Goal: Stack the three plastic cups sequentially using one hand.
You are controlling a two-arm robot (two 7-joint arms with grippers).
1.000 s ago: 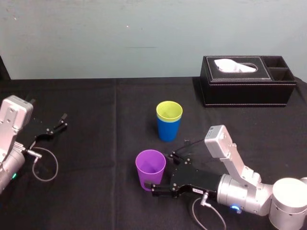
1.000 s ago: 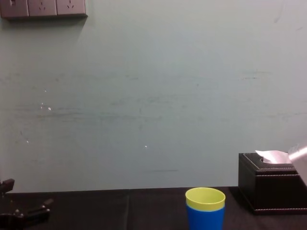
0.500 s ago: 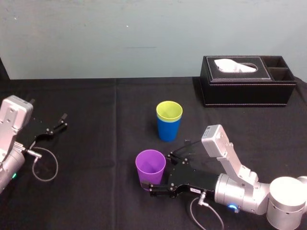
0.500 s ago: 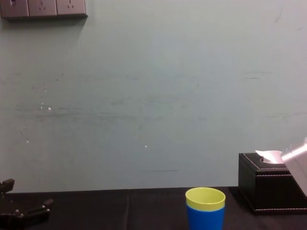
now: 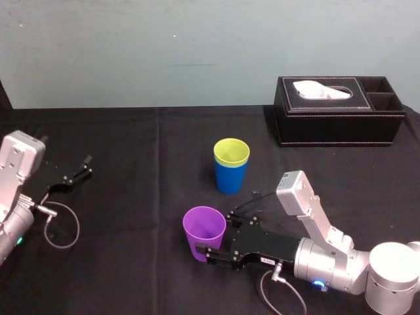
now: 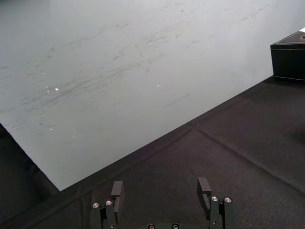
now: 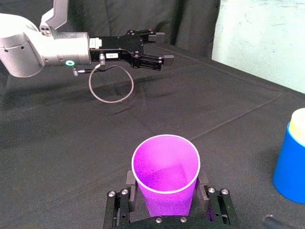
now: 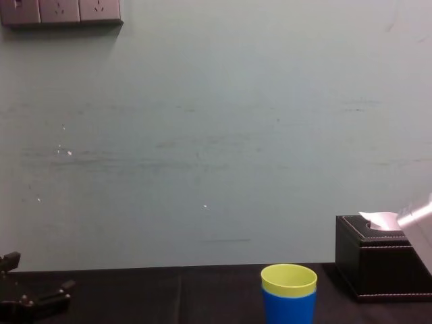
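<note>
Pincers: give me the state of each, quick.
Left pincer: open, empty, parked at far left.
Right pincer: closing on the purple cup.

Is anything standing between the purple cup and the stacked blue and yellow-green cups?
Nothing visible does. Between the purple cup, in the right gripper, and the yellow-green cup nested in the blue cup there is only the black cloth.

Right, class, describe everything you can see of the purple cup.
The purple cup is a plain, tapered cup of smooth, plastic-looking material, with a thin pale rim. It is upright, empty, mouth up, over the black cloth near the robot. The right end effector is closing on its lower half, a finger on each side.
</note>
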